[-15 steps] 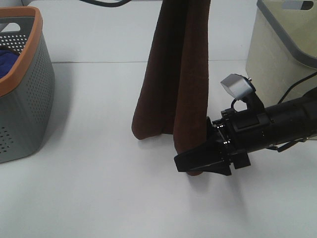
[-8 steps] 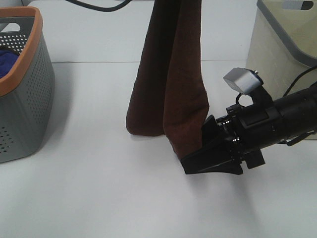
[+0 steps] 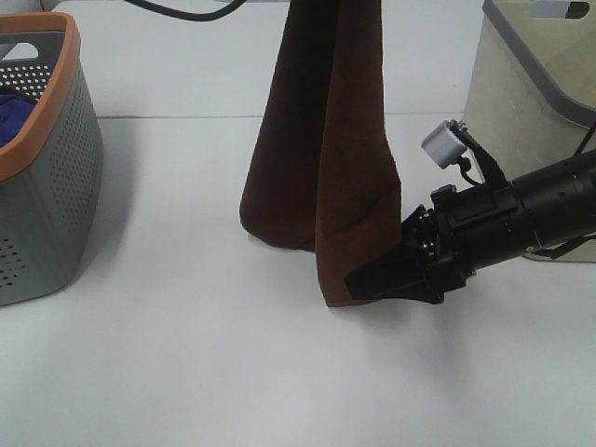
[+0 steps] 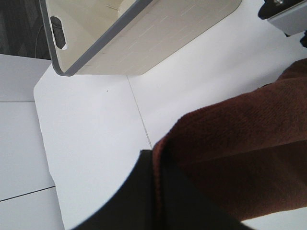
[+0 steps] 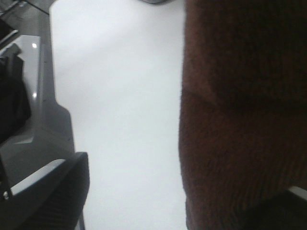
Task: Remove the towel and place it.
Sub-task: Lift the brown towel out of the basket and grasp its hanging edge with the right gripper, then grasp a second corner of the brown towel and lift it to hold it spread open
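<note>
The dark brown towel (image 3: 321, 177) hangs in long folds from above the exterior view's top edge, its lower end just above the white table. My left gripper (image 4: 158, 191) is out of the exterior view. In its wrist view a black finger (image 4: 136, 201) pinches the towel's (image 4: 240, 158) upper edge. My right gripper (image 3: 377, 277) reaches in from the right at the towel's lower right corner. In its wrist view the fingers (image 5: 53, 191) stand wide apart, with the towel's (image 5: 244, 110) edge between them near the far finger.
A grey perforated basket with an orange rim (image 3: 47, 186) stands at the left and holds a blue cloth (image 3: 14, 112). A beige basket with a grey rim (image 3: 521, 102) stands at the back right, also in the left wrist view (image 4: 158, 33).
The towel's lower end swung slightly left. My right gripper drew back to the right, rolled, then rose and came in at the towel's lower right corner.
</note>
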